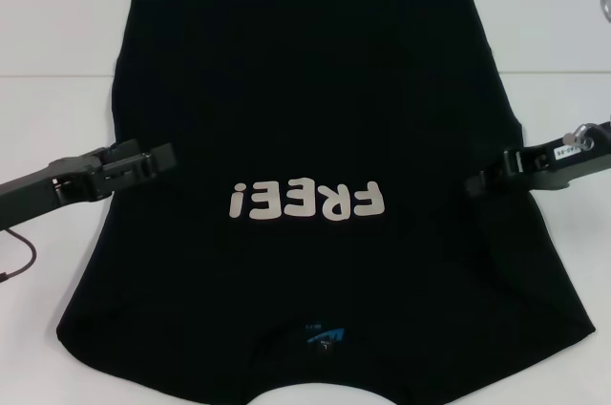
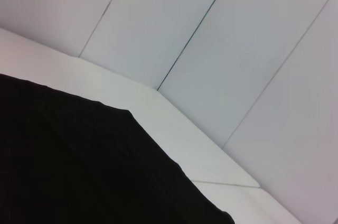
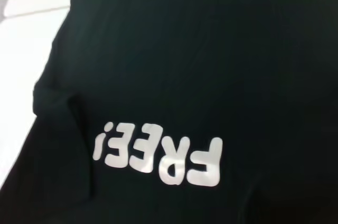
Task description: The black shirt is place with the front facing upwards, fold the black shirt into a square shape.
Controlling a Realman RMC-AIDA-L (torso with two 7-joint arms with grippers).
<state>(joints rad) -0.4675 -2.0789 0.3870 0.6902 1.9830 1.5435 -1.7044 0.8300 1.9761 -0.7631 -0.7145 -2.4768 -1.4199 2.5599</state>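
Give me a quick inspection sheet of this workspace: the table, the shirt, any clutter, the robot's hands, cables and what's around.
Surface: white table, seams visible.
Job's things: black shirt lies flat, front up, "FREE!" lettering and neck label toward the robot; sleeves folded in.
Clutter: nothing seen.
Grippers: left end effector at the shirt's left edge, right end effector at its right edge.
Cables: dark cable below the left arm.
Surroundings: white panelled wall.
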